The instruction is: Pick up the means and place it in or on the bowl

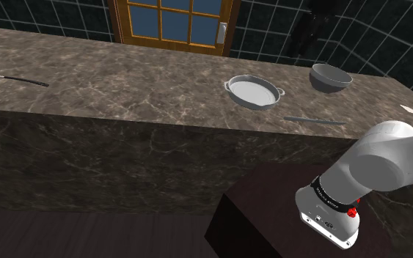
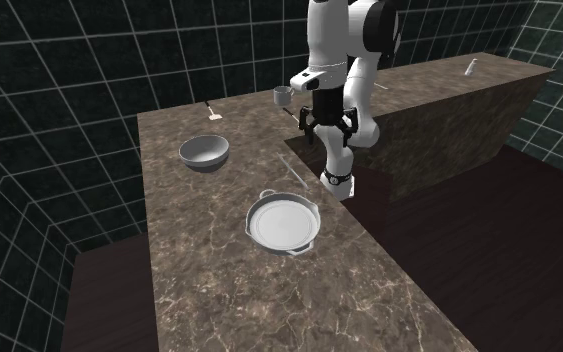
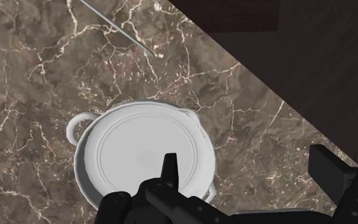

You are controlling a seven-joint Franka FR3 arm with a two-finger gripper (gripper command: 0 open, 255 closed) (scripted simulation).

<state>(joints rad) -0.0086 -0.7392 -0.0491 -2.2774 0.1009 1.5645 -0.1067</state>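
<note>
Jaws spread wide, facing down at a white two-handled round pan [image 3: 142, 153].
A thin grey straight utensil [image 3: 117, 28] lies on the brown marbled table [image 3: 31, 83], just past the pan on the side away from the jaws — its long axis slants, near tip aimed at the pan's rim. The grey round bowl [image 1: 331, 77] sits well apart from the pan; the reach probably goes forward, jaws turned across the shaft.
</note>
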